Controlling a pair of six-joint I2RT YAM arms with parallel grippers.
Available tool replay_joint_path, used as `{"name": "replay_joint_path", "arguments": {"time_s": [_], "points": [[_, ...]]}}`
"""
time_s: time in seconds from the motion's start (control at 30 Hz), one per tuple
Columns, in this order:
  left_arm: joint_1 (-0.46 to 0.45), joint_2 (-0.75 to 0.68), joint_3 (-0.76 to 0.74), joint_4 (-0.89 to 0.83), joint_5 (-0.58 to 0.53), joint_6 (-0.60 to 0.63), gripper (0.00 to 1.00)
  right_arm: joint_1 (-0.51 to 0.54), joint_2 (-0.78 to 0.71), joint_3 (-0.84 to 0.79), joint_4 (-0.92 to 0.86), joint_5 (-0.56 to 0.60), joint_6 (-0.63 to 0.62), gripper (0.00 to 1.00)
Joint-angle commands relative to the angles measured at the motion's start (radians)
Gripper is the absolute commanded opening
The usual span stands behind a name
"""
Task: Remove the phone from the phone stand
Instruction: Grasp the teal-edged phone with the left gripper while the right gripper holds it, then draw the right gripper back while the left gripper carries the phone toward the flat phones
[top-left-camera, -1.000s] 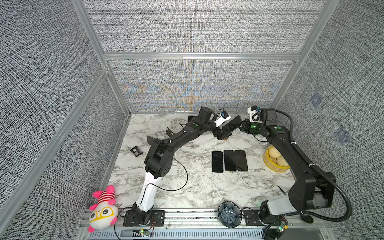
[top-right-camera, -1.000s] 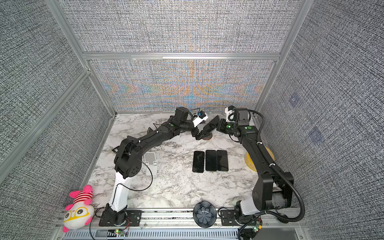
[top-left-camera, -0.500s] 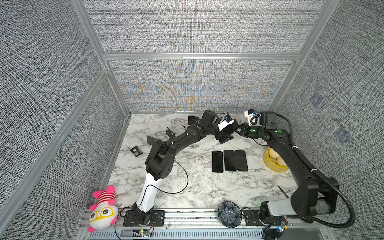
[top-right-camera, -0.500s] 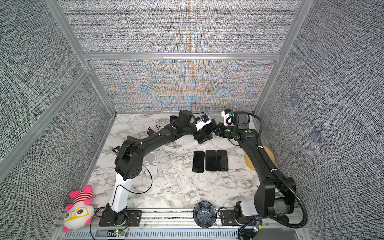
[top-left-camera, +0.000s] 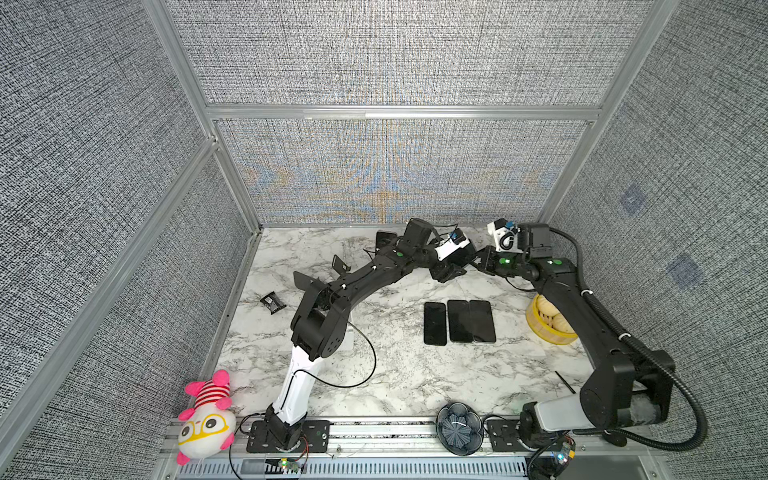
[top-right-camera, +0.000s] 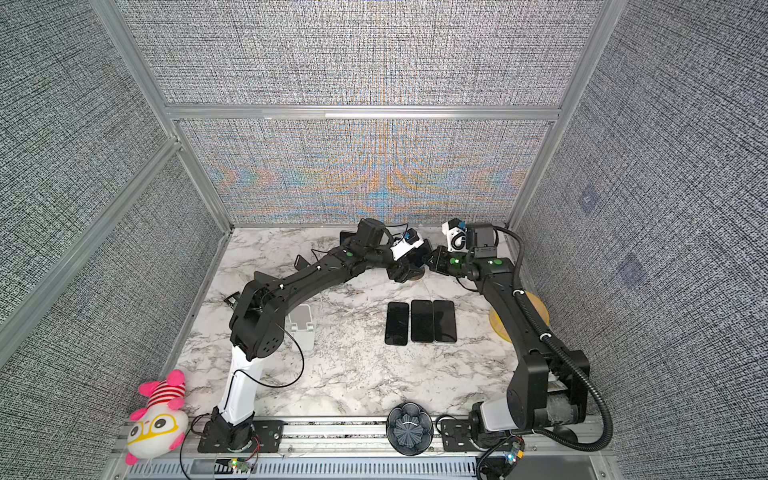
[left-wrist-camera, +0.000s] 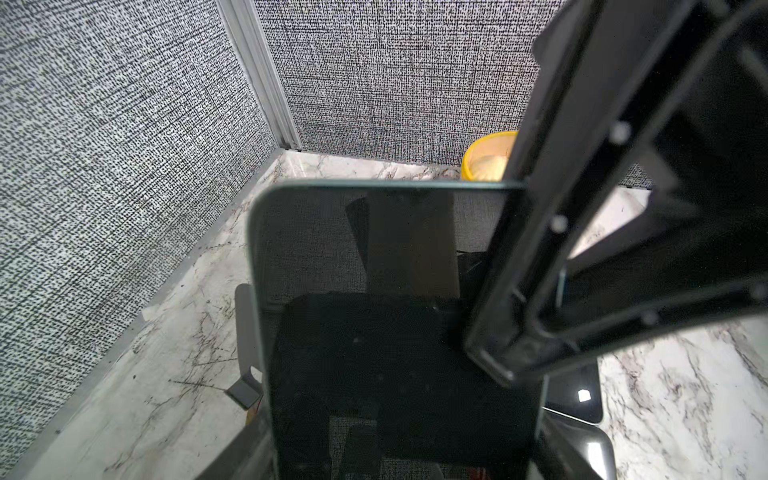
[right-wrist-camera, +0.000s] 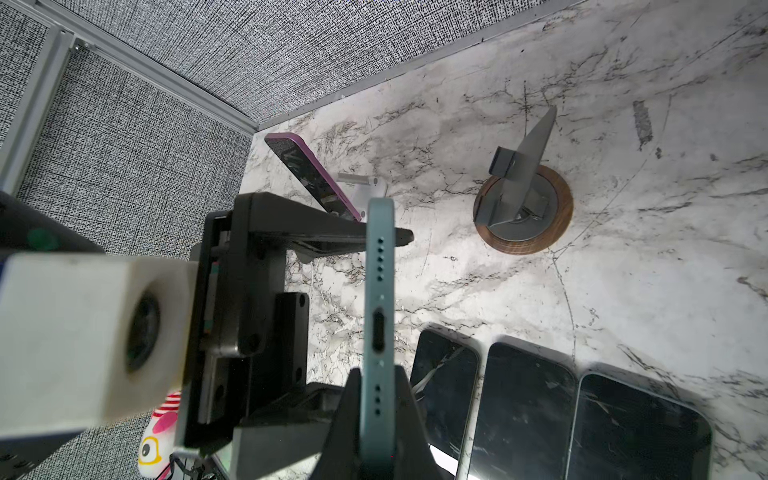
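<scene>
Teal phone (right-wrist-camera: 378, 291) — held above the worktop (right-wrist-camera: 623, 249), apart from the grey phone stand (right-wrist-camera: 519, 195). Its long axis ran across the right hand (right-wrist-camera: 377, 376), which pinched one long edge. The left hand (top-left-camera: 452, 266) straddled its width — gripping or not, cannot tell.

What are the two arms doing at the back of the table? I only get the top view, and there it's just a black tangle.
Observer: The right wrist view shows the right hand shut on a teal phone, held edge-on above the table.
Visitor: Is it off its holder?
Observer: Yes. The stand, on a round wooden base, sits bare on the marble nearby.
Visitor: And the other arm?
Observer: The left wrist view shows a finger of the left hand lying along one long edge of the phone's dark screen. I can't tell whether it grips.
</scene>
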Motion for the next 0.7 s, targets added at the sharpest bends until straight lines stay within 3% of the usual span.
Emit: {"name": "replay_joint_path", "arguments": {"time_s": [0.0,0.23,0.33,0.47,0.67], "points": [[-0.001,0.003,0.007,-0.004,0.005,0.010,0.60,0.002,0.001,0.012,0.025,-0.029,-0.009,0.07],[-0.002,-0.007,0.000,-0.008,-0.003,0.008,0.52,0.007,0.009,0.007,0.034,-0.035,-0.006,0.09],[-0.002,-0.015,-0.012,-0.002,-0.018,-0.001,0.52,0.008,0.006,0.006,0.035,-0.041,-0.007,0.22],[-0.002,-0.032,-0.032,0.022,-0.040,-0.023,0.51,0.008,-0.007,0.014,0.015,-0.036,-0.015,0.49],[-0.001,-0.066,-0.057,0.034,-0.086,-0.079,0.43,-0.002,-0.044,0.044,-0.087,0.009,-0.043,0.67]]}}
